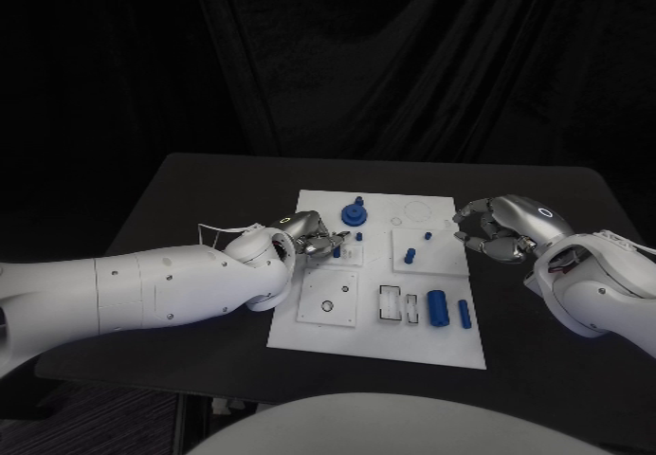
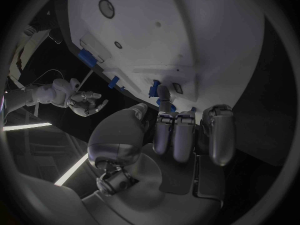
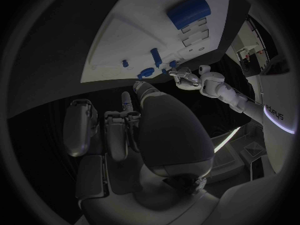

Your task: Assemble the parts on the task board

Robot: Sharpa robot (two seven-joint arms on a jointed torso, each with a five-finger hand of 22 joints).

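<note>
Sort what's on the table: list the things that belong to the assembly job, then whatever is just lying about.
Job:
white board
blue knob
blue peg
thick blue cylinder
thin blue pin
left hand, at the board's left edge
right hand, at its right edge

Lying about:
nothing that I can make out; just the black table

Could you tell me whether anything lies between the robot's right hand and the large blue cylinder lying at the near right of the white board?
The right part of the raised white plate does. The right hand hovers off the right edge of the white task board, holding nothing, and the large blue cylinder lies nearer the robot with a smaller blue rod beside it, not in between.
</note>
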